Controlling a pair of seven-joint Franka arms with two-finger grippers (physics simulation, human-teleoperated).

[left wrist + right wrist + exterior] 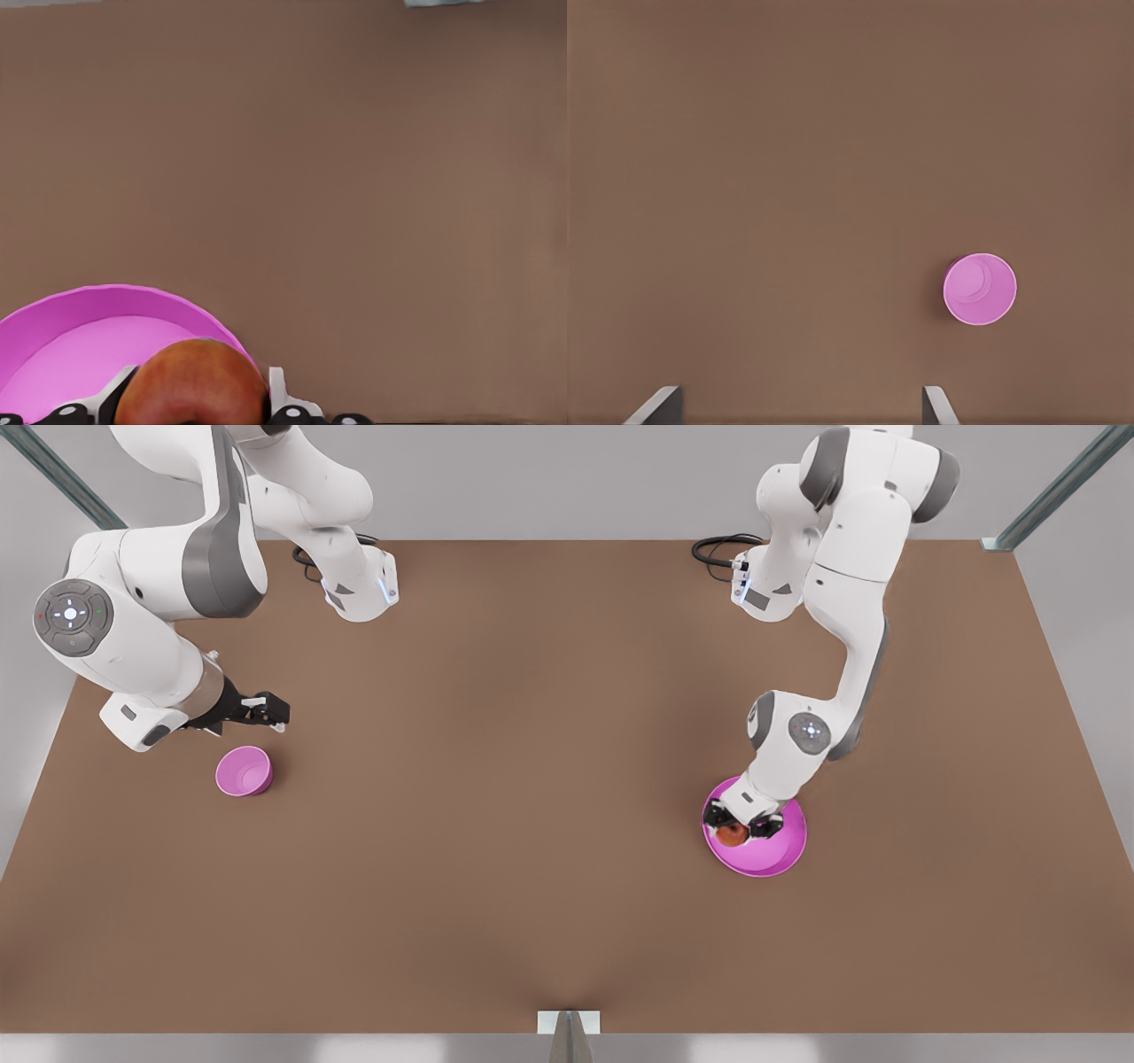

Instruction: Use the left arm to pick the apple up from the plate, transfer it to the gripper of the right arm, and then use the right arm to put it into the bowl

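On the front view's right, the red-orange apple (pixel 732 833) sits low over the wide pink plate (pixel 772 856). My left gripper (pixel 741 830) reaches down onto it. In the left wrist view the apple (pixel 190 386) fills the gap between both fingertips (pixel 282 394), which press its sides, above the plate (pixel 75 341). I cannot tell whether the apple still touches the plate. My right gripper (pixel 275 713) hovers open on the front view's left, just behind the small pink bowl (pixel 244 771). The right wrist view shows the bowl (pixel 980 289) off to one side of the spread fingers (pixel 656 405).
The brown table (pixel 532 779) stretches wide between the bowl and the plate. Both arm bases and black cables (pixel 718 549) stand at the far edge. A metal bracket (pixel 568 1024) sits at the middle of the near edge.
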